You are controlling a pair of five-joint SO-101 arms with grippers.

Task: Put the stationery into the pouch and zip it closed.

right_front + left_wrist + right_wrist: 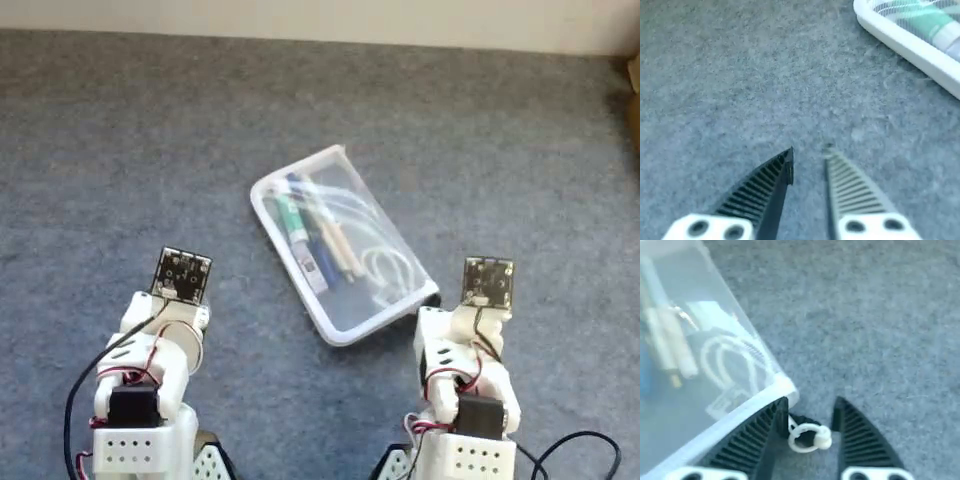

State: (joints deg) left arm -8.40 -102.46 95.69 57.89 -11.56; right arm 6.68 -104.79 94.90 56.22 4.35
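Grey felt covers the bench; pens already lie inside the clear pouch. Right claw, parted, straddles the zip pull at the pouch's corner; left claw hangs beside the pouch, slightly open, empty. Zipping seems done.

Soft, even daylight fills the high view. The grey tabletop is bright from edge to edge, and nothing on it throws a hard-edged shadow; only faint, soft darkening shows beside the pouch. The pouch's clear face carries a pale sheen. In the right wrist view that sheen grows into a milky glare across the plastic and washes almost to white at its far end. In the left wrist view the pouch's white rim glows brightly against the evenly lit tabletop.
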